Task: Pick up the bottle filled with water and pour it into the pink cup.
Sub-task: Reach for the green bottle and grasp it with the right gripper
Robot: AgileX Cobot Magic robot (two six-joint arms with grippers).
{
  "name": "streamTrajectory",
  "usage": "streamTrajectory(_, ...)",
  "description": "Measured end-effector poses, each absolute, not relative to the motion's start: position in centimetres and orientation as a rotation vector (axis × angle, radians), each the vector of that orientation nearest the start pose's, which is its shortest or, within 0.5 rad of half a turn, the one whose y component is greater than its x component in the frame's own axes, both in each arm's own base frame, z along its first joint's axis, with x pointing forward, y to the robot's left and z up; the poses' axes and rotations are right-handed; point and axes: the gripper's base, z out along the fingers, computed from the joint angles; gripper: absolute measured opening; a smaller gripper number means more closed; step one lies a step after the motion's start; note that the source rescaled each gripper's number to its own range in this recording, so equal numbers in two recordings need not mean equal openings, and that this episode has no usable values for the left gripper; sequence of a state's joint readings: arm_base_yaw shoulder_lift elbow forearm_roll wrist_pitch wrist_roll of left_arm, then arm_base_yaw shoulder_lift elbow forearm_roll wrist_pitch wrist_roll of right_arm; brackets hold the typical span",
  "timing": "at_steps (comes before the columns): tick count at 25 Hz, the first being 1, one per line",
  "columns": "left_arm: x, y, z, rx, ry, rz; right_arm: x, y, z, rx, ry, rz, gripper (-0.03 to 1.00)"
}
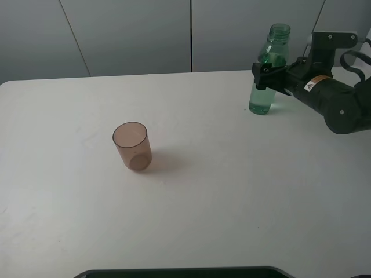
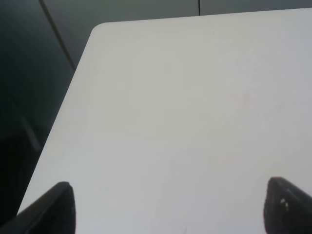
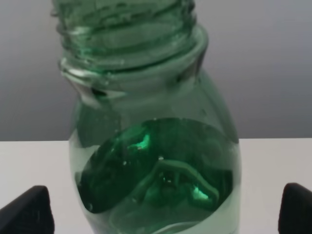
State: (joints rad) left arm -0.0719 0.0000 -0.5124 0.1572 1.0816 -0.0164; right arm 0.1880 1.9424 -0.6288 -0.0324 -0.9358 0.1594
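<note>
— What sits nearest the camera?
— The pink cup (image 1: 133, 146). It stands upright on the white table (image 1: 232, 208), left of centre in the high view, with its mouth open.
— And the left gripper?
— The left gripper (image 2: 170, 214) shows only in its own wrist view. Its two dark fingertips are spread wide, with bare tabletop between them.
— Farther back?
— The bottle (image 1: 268, 69) stands upright in the upper right of the high view, near the table's far edge and well apart from the cup. Its threaded neck is uncapped. The right gripper (image 1: 266, 74) is level with its shoulder. The right wrist view shows the fingers parted, one on each side of the green body, neither touching it.
— Any writing?
— There is a small orange label (image 1: 311, 84) on the right arm, but its print is too small to read. Grey wall panels (image 1: 133, 35) lie behind.
</note>
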Motion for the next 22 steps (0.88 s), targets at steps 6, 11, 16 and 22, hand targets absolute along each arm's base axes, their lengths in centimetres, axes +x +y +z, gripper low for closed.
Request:
streamTrajectory(6, -0.7, 1.3, 28.0, 0.046, 2.045, 0.133, 33.7, 6.5, 10.9, -0.044, 1.874, 0.245, 1.00)
streamTrajectory(11, -0.7, 1.3, 28.0, 0.046, 2.045, 0.133, 34.9, 6.7, 10.8, -0.043, 1.854, 0.247, 1.00)
streamTrajectory(16, -0.7, 1.3, 28.0, 0.046, 2.045, 0.133, 35.7, 6.9, 10.0, -0.043, 1.863, 0.246, 1.00)
streamTrajectory(22, -0.7, 1.3, 28.0, 0.046, 2.045, 0.133, 36.6, 7.1, 9.2, -0.041, 1.867, 0.245, 1.00)
